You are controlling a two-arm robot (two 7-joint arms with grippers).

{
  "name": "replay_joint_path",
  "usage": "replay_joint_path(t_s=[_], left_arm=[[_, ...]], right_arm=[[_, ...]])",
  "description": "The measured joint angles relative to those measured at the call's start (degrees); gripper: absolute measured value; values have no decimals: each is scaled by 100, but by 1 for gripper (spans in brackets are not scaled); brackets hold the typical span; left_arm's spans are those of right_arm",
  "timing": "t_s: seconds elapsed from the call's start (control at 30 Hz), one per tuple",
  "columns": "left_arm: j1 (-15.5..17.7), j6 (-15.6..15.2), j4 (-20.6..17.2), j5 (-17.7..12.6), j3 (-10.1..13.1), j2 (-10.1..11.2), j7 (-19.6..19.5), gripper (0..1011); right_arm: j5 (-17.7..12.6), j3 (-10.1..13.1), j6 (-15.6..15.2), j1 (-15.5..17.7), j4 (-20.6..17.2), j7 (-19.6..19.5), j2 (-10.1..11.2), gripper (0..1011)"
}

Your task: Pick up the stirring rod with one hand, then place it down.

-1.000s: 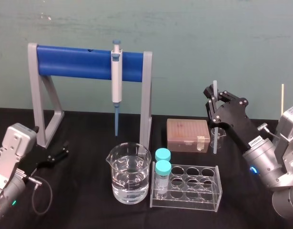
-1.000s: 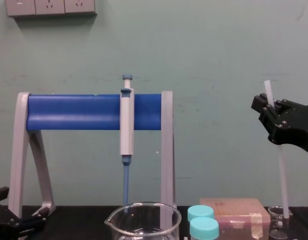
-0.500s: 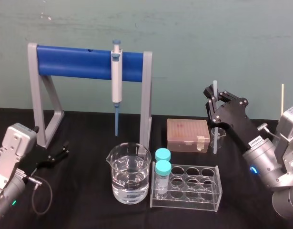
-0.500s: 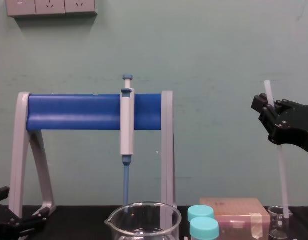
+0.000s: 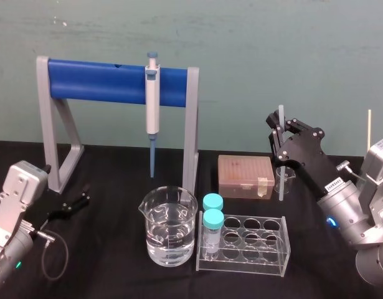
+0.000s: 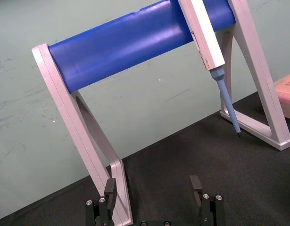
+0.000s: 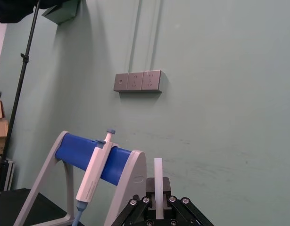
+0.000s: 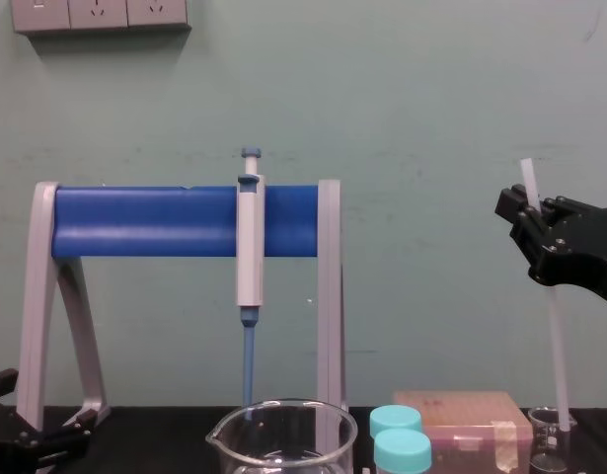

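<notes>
Rod, middle: right of the stand (image 5: 116, 81), the stirring rod (image 8: 556, 355) runs behind the fingers of the right pincer (image 5: 279, 128), so you cannot see that stretch.
Rod, foot: it ends in the air in front of the small beaker (image 8: 548, 442).
Rod, right wrist view: only its upper part shows, down to between the fingers.
Right pincer: the chest view's right edge cuts off its body.
Left pincer (image 6: 153, 190): the left wrist view's lower edge cuts off the finger bases.
Large beaker (image 8: 283, 434): in front of the stand, cut by the chest view's lower edge.
Pipette (image 6: 206, 37): hanging on the stand, its head is cut off by the left wrist view's upper edge.
</notes>
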State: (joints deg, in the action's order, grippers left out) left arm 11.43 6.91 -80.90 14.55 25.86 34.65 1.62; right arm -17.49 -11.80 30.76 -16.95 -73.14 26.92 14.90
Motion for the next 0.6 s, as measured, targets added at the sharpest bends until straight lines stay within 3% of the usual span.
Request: replay_joint_path(t_s=[0.6], left_arm=[[0, 0, 0, 0, 0, 0, 0, 1000]], right_arm=[[0, 0, 0, 0, 0, 0, 0, 66]])
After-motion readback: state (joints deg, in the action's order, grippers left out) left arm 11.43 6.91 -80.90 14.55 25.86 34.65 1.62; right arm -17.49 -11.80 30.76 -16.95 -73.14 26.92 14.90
